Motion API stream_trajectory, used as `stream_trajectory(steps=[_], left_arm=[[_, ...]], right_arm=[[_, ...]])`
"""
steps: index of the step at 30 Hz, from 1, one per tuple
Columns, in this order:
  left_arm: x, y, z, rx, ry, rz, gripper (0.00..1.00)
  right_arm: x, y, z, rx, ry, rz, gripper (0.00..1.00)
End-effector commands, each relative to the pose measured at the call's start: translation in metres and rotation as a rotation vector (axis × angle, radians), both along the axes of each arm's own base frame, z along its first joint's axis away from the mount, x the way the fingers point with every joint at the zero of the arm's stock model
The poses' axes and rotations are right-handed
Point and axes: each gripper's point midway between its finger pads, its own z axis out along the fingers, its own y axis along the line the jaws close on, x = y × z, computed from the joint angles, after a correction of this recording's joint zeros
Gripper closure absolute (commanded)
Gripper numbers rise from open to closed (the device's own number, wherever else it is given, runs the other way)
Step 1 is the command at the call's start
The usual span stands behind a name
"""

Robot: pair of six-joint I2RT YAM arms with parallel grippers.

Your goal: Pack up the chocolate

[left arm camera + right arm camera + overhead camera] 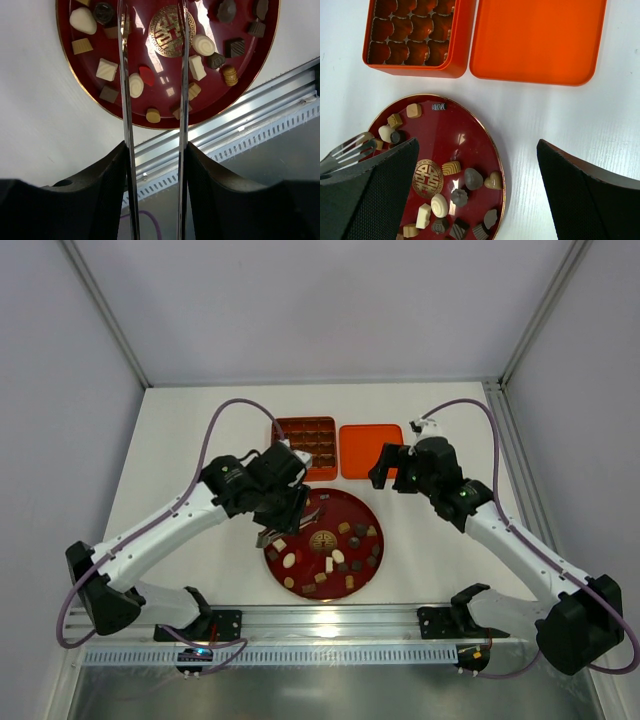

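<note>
Top view, layout: the plate (381,523) sits mid-bench (180,440) toward the near edge. The box (305,444) and lid (357,448) lie side by side beyond it.
Top view, chocolate: the chocolate (329,563) is all on the plate, scattered, with some pieces just beside each other.
Top view, arms: the left fingers (287,508) hang over the plate's left part, carrying tongs (268,537). The right fingers (382,466) hover above the lid's near edge.
Left wrist, grip: the fingers (107,185) are narrowed onto the tongs' two blades (125,100), which stand apart. The tips run out of frame, so I cannot tell whether a piece is nipped.
Left wrist, risk: the blades are smooth and the pieces small. A rounded piece such as the cream swirl (136,84) may squirt sideways, and close neighbours could be nudged off the rim.
Right wrist, grip: the fingers (375,190) are spread wide with nothing between them.
Right wrist, box: the cells in view look unfilled.
Right wrist, risk: the cells are small, so an off-centre release could leave a piece on a divider or on the bench. The right arm sits beside the plate-to-box path, so the arms could clash.
</note>
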Motion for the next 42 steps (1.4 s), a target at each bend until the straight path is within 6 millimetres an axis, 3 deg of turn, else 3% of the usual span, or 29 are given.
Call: stream_trajectory(steps=[1, 7, 19, 32, 42], left_arm=[[0.006, -0.025, -0.002, -0.049, -0.013, -0.041, 0.53], [0.001, -0.05, -0.017, -0.058, 0.03, -0.123, 0.53], [-0.005, -0.072, -0.036, -0.059, 0.07, -0.212, 0.53], [0.003, -0.08, -0.058, -0.012, 0.09, -0.228, 0.55], [0.003, -0.078, -0.066, 0.012, 0.097, -0.227, 0.62]], right_arm=[[0.003, -0.003, 0.023, 0.015, -0.058, -0.019, 0.0], [-0.001, -0.007, 0.02, 0.011, -0.053, -0.03, 0.0], [-0.006, -0.01, 0.019, 0.014, -0.052, -0.04, 0.0], [-0.012, -0.015, 0.012, 0.0, -0.042, -0.046, 0.0], [-0.012, -0.015, 0.011, 0.003, -0.039, -0.046, 0.0]])
